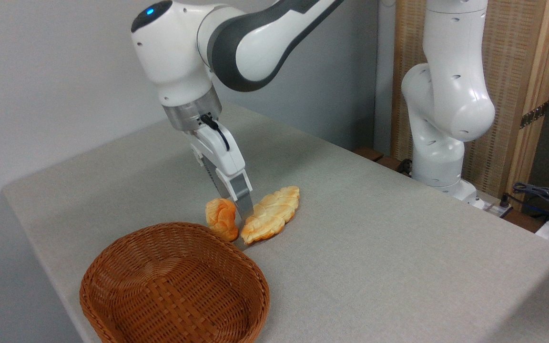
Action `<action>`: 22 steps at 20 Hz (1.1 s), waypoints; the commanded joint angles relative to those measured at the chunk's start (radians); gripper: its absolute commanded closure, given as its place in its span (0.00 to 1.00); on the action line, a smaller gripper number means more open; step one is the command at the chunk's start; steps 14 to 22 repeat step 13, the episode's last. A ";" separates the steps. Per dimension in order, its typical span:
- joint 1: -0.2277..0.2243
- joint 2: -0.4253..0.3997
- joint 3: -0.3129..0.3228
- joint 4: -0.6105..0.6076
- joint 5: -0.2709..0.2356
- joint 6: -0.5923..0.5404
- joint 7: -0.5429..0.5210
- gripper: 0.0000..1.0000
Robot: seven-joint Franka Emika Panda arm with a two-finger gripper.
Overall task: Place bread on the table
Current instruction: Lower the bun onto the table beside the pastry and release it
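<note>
Bread (222, 218) sits on table (374, 238) at frame centre, touching basket (174, 286) rim. Gripper (242, 209) btwn bread & flat pastry (272, 214); jaws are spread.

The white arm (255, 43) is reaching in from the upper right, its wrist bending downward. The hand (242, 209) is pointing steeply down near the surface's front-left area; only one grey finger (242, 193) is showing clearly.
</note>
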State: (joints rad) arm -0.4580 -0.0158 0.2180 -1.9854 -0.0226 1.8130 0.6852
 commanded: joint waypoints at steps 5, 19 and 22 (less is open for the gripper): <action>-0.001 -0.033 0.024 0.132 0.000 0.000 -0.012 0.00; 0.019 -0.033 0.095 0.143 -0.008 0.115 -0.049 0.00; 0.019 -0.033 0.095 0.143 -0.008 0.115 -0.049 0.00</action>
